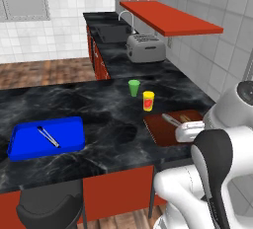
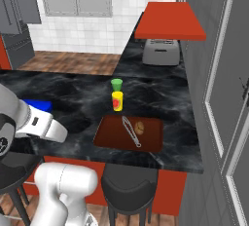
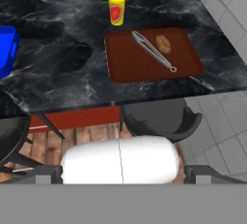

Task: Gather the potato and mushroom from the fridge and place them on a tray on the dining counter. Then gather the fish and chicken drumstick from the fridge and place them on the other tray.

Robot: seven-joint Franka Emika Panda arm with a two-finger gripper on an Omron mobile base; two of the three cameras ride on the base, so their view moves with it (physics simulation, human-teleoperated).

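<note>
The bright blue flat rectangular tray (image 1: 47, 138) lies on the black white-veined marble table (image 1: 108, 114), well to the left of the dark red flat tray (image 2: 129, 133); in the right base view the white arm hides most of it. Its long axis runs along the table's front edge. Metal tongs (image 1: 48, 136) lie slanted inside it. On the dark red tray rest a small brown potato (image 3: 163, 44) and another pair of tongs (image 3: 153, 50). The gripper stands fully open and holds nothing.
</note>
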